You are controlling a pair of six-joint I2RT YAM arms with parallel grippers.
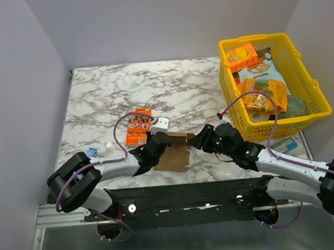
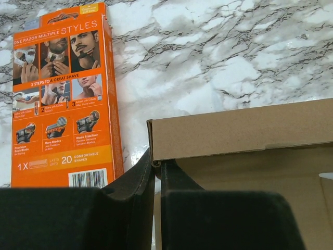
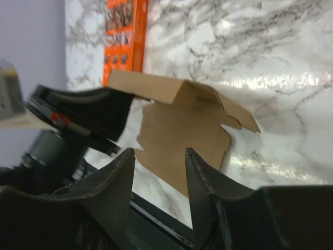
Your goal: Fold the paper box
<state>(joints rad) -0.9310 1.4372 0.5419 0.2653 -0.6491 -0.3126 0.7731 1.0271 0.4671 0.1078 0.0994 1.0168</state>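
Cardboard, plain brown and matt, makes the paper box [image 1: 178, 153], a die-cut sheet with one wall raised, lying on the marble table [image 1: 193, 88] between both pincers. The left pincer [image 2: 155, 159], low, pinches narrowly that wall's corner; the right pincer [image 3: 160, 156] gapes, empty, just before the tabs.

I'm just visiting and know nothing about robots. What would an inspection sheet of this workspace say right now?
Surface: marble-pattern table.
Job's things: brown paper box, partly folded, one wall raised.
Clutter: orange razor box beside it; small blue items; yellow basket of snacks at right.
End effectors: left end effector pinching the raised box wall; right end effector open, holding nothing.
Cables: purple cable loops off the left arm; another arcs across the basket front.
Surroundings: plain grey walls.
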